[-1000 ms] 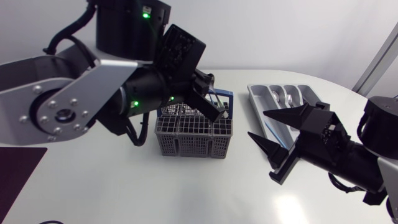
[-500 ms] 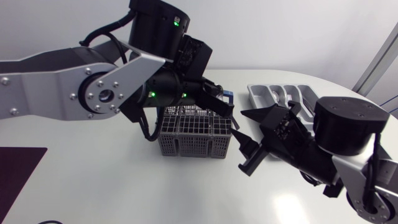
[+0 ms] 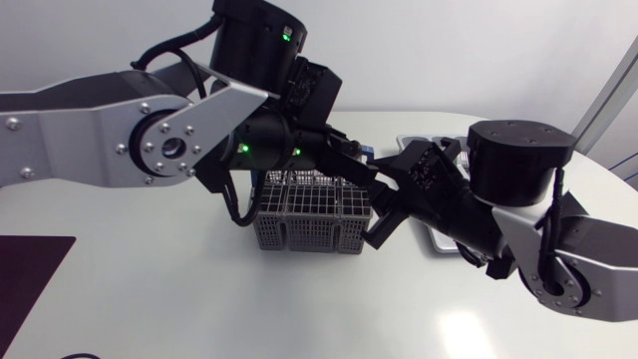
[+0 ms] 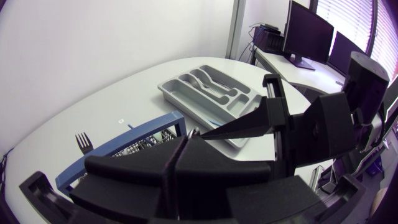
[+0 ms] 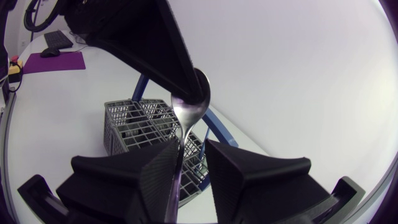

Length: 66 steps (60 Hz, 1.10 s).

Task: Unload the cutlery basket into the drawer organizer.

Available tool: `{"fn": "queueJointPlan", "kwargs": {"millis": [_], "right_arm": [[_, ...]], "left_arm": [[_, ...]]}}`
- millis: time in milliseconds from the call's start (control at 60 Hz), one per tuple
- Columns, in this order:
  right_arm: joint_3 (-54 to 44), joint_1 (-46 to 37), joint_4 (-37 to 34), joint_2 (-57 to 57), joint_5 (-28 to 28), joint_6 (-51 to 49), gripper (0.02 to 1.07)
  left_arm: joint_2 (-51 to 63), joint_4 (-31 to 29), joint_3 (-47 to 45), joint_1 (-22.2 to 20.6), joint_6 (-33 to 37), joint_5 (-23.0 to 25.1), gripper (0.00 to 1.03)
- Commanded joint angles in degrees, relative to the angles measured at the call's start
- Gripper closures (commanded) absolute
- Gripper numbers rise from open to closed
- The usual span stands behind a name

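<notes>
— Caught only from right wrist: steel spoon (image 5: 189,107), glossy oval bowl pinched in closed left gripper (image 4: 193,134), above grey mesh cutlery basket (image 5: 146,127).
— Handle between parted fingers of right gripper (image 5: 193,144). Moulded grey drawer organizer (image 4: 208,96) beyond.

A grey wire-mesh cutlery basket (image 3: 309,227) with a blue hoop handle stands upright in the middle of the tabletop (image 3: 199,299), divided into square compartments. A fork (image 4: 83,142) rises tines-up by one end of the handle. A shiny metal spoon (image 5: 193,102) is upright over one end of the basket, bowl uppermost. The left end effector (image 4: 189,135) pinches the bowl, and the handle runs down between the right end effector's (image 5: 191,146) parted fingers. A grey plastic drawer organizer (image 4: 208,96) with moulded compartments lies flat near the basket.
</notes>
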Motion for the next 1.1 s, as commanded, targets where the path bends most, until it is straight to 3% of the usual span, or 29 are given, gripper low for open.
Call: {"fn": "queueJointPlan", "kwargs": {"millis": [0, 633, 750, 917, 1083], "right_arm": [[1.2, 0.6, 1.5, 1.0, 1.0, 1.6, 0.80], [0.0, 1.2, 2.1, 1.9, 1.1, 0.7, 0.95], [-0.5, 1.2, 1.5, 1.4, 0.4, 0.4, 0.95], [-1.3, 0.1, -1.3, -0.7, -3.2, 0.3, 0.96], [-2.6, -4.4, -5.2, -4.0, -9.0, -0.5, 0.96]], "left_arm": [[0.8, -0.1, 2.4, 0.4, -1.8, 0.7, 0.90], [1.6, -0.3, 2.7, 0.6, -2.2, 0.8, 0.89], [1.5, -0.3, 2.7, 0.7, -2.1, 0.8, 0.73], [0.6, -0.3, 2.8, 1.6, -2.1, 0.7, 0.39], [-1.6, -0.2, 2.5, 3.0, -1.5, 0.7, 0.24]]}}
